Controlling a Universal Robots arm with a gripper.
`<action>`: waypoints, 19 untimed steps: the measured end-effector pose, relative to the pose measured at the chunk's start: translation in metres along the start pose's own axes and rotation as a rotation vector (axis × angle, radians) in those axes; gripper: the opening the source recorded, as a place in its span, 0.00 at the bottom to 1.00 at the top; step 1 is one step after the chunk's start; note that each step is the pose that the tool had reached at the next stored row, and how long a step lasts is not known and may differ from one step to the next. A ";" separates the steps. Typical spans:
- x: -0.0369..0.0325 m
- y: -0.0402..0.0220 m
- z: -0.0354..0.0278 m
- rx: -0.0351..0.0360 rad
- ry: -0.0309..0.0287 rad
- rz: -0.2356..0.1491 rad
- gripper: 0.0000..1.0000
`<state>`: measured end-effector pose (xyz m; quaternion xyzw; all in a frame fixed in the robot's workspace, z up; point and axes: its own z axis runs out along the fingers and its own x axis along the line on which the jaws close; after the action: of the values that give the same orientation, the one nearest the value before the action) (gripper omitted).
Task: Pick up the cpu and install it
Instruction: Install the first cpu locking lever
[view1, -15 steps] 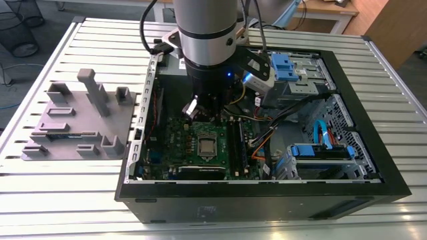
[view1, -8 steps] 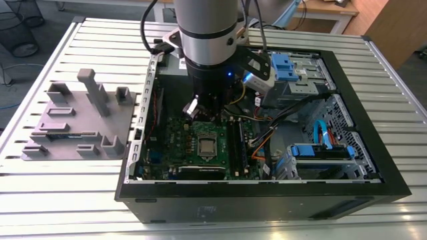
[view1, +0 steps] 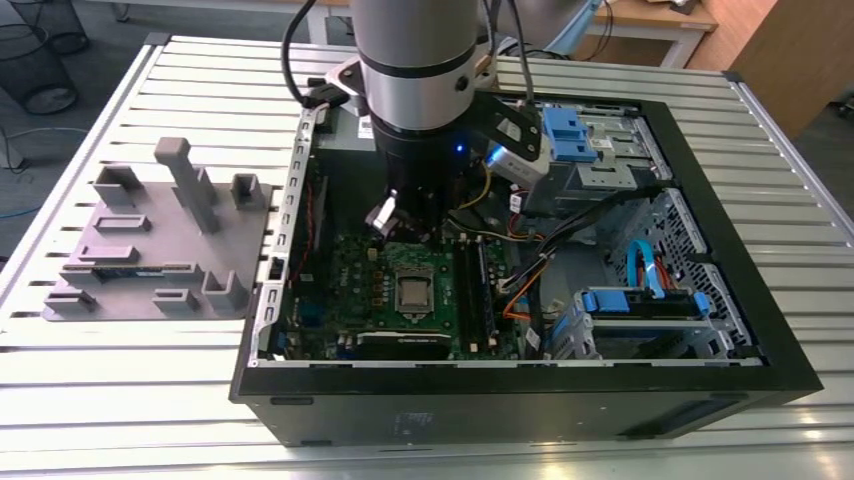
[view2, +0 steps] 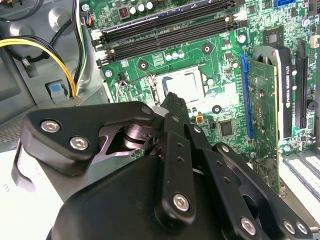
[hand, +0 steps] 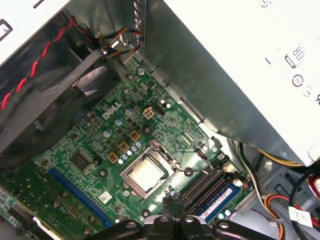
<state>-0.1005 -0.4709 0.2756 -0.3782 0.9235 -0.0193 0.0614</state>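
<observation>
We see the cpu (hand: 146, 173), a small square chip with a pale metal top, lying flat inside the metal-framed socket (hand: 159, 155) in the middle of the green motherboard (view1: 360, 262); in the second wrist view the cpu (view2: 184, 85) shows just past the gripper's tip, and in the exterior view it (view1: 415, 291) sits just below the arm. The gripper (view2: 172, 100) hangs above the board near the socket, apart from the chip and holding nothing; its dark fingers (view2: 176, 107) look pressed together at the tip. Black memory slots (view2: 165, 30) run beside the socket. The board lies in an open black computer case (view1: 534, 400) on a slatted metal worktop (view1: 160, 380). A grey parts holder (view1: 160, 245) sits on the worktop at the exterior view's left.
</observation>
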 end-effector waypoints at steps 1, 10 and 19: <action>0.0000 -0.0001 0.0000 -0.0054 0.0056 0.000 0.11; -0.0001 -0.0001 0.0000 -0.0155 0.0151 0.001 0.11; -0.0040 0.0015 0.0012 -0.0184 0.0124 0.001 0.11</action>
<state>-0.0985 -0.4669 0.2747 -0.3782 0.9242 -0.0131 0.0522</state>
